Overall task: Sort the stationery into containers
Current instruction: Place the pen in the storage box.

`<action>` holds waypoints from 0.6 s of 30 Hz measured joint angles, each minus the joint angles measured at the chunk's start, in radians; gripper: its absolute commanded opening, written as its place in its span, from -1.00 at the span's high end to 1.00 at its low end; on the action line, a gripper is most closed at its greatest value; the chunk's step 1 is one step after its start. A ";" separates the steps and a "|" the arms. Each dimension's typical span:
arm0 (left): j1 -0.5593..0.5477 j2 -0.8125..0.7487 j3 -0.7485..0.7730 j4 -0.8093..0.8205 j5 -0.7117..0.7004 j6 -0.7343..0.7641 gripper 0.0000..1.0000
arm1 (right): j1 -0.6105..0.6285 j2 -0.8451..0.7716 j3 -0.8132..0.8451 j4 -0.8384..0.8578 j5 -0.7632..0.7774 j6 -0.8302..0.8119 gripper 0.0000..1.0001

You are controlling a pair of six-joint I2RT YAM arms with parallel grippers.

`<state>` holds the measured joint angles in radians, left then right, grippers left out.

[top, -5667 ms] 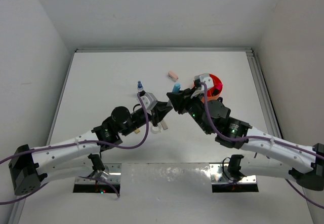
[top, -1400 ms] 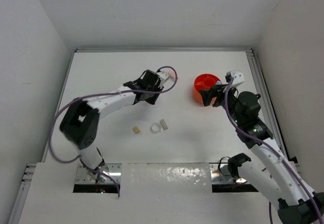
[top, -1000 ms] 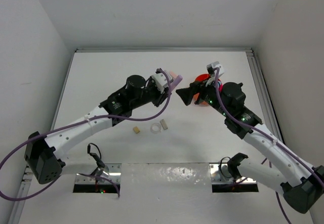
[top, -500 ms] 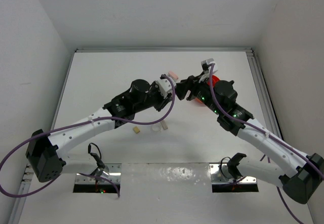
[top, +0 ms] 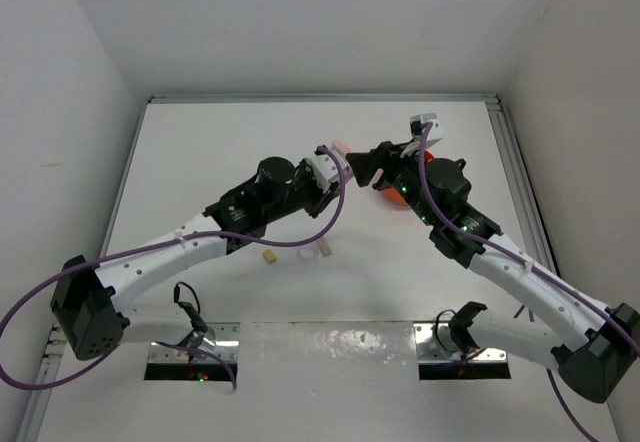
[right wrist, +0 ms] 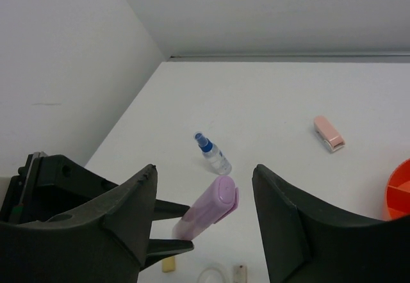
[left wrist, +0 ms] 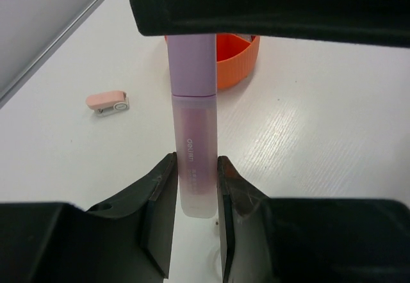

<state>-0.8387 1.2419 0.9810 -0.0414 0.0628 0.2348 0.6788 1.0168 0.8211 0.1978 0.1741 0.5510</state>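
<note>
White table (top: 200, 152); both arms reaching in from the bottom edge of the overhead view.

Lower centre, left to right: small tan eraser block (top: 268, 257); clear tape ring (top: 306, 256); small beige eraser block (top: 322, 250), just beside the ring. All three flat on the table, well apart from both grippers.

Centre of the right wrist view: small clear bottle with blue cap (right wrist: 212, 154), on the table beyond the stick.

Centre of the overhead view: left gripper (top: 332, 170), above the table, jaws pinching the frosted translucent end of a pale lilac-pink marker stick (left wrist: 192, 136). Opaque end pointing toward the right arm.

Just above it: small pink stapler-shaped item (top: 340, 147), flat on the table.

Right of centre: right gripper (top: 372, 165), jaws spread wide, one finger on each side of the stick's opaque end, a gap showing on both sides.

Further right: round bright orange plastic tub (top: 392, 199) with an inner divider, mostly hidden behind the right arm. Contents not discernible.
</note>
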 measured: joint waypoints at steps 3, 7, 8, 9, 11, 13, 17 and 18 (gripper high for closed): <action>0.000 0.000 0.000 0.011 -0.004 0.000 1.00 | 0.000 -0.002 0.000 -0.006 0.008 0.002 -0.17; 0.000 0.000 0.000 0.020 -0.004 0.000 1.00 | 0.002 0.014 -0.012 0.002 0.002 0.029 -0.07; 0.000 0.000 0.000 0.021 -0.004 0.000 1.00 | 0.002 0.021 -0.018 0.004 -0.002 0.037 -0.04; 0.000 0.000 0.000 0.022 -0.004 0.000 1.00 | 0.003 0.030 -0.023 0.005 -0.005 0.045 -0.01; 0.000 0.000 0.000 0.023 -0.004 0.000 1.00 | 0.005 0.050 -0.027 0.004 -0.021 0.056 0.05; 0.000 0.000 0.000 0.023 -0.005 0.000 1.00 | 0.007 0.066 -0.028 0.004 -0.031 0.066 0.09; 0.000 0.000 0.000 0.023 -0.012 0.000 1.00 | 0.012 0.078 -0.028 0.005 -0.051 0.083 0.47; 0.000 0.000 0.000 0.024 -0.014 0.000 1.00 | 0.012 0.078 -0.028 0.007 -0.051 0.080 0.59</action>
<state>-0.8391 1.2419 0.9810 -0.0174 0.0486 0.2352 0.6910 1.0950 0.7933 0.2047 0.1226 0.6315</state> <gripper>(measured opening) 0.242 0.318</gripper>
